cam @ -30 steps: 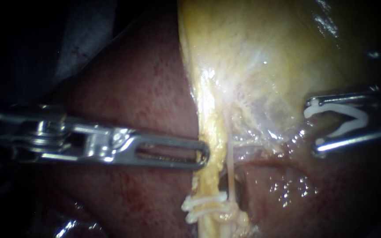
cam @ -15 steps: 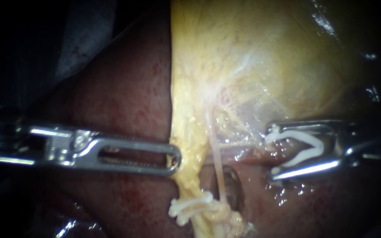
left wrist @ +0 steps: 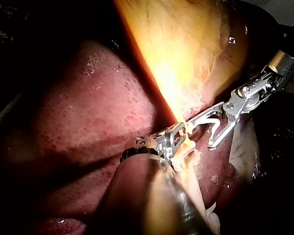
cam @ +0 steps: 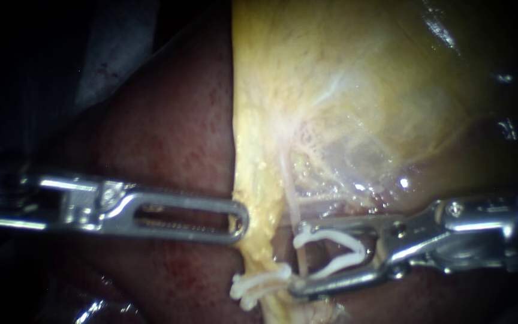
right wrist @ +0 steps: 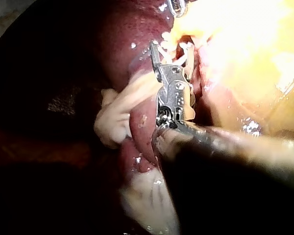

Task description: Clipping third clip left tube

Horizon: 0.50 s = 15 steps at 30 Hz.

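Note:
My left instrument (cam: 238, 221) comes in level from the left, its slotted jaws shut on the yellow edge of the gallbladder (cam: 343, 90). A thin pale tube (cam: 289, 192) runs down from the gallbladder to the right of two white clips (cam: 259, 285) on the thicker yellow tube. My right instrument (cam: 295, 261) reaches in from the right. Its jaws stand apart, gripping a white clip (cam: 337, 252) that is spread in a V. The thin tube passes between the tips of that clip, just beside the two clips. The left wrist view shows both instruments meeting: my left one (left wrist: 179, 133) and my right one (left wrist: 200, 134).
Dark red liver (cam: 175, 138) lies under and around my left instrument's shaft and below the right one. Glistening membrane (cam: 355, 174) spreads beside the tube. In the right wrist view pale loose tissue (right wrist: 115, 115) hangs beside my right instrument (right wrist: 170, 49).
My right instrument has moved left and down from the right edge until its spread clip straddles the thin tube. My left instrument first pulled the yellow edge leftward, then held still.

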Tool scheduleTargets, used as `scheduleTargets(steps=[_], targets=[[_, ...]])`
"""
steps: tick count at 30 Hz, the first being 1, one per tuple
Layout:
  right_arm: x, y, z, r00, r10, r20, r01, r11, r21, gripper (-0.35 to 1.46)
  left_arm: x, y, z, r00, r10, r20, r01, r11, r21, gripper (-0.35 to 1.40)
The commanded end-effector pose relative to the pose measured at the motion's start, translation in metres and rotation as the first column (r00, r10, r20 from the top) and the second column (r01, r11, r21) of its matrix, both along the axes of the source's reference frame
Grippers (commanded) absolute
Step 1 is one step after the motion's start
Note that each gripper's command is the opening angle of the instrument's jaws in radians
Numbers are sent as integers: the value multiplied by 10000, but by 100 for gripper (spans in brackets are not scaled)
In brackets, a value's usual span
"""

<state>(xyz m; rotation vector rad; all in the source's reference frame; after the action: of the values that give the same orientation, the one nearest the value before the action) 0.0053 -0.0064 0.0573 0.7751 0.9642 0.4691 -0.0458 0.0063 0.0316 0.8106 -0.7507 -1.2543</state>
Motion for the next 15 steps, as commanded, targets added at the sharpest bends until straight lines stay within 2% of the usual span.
scheduleTargets(steps=[1, 15], targets=[[2, 0, 1, 10000, 3, 11, -3, 10000, 31, 60, 0, 0, -1, 10000, -1, -4, 1, 10000, 1, -35], [33, 0, 21, 10000, -49, 44, 48, 9999, 98, 59, -3, -2, -6, 10000, -30, 18, 30, 10000, 6, -35]])
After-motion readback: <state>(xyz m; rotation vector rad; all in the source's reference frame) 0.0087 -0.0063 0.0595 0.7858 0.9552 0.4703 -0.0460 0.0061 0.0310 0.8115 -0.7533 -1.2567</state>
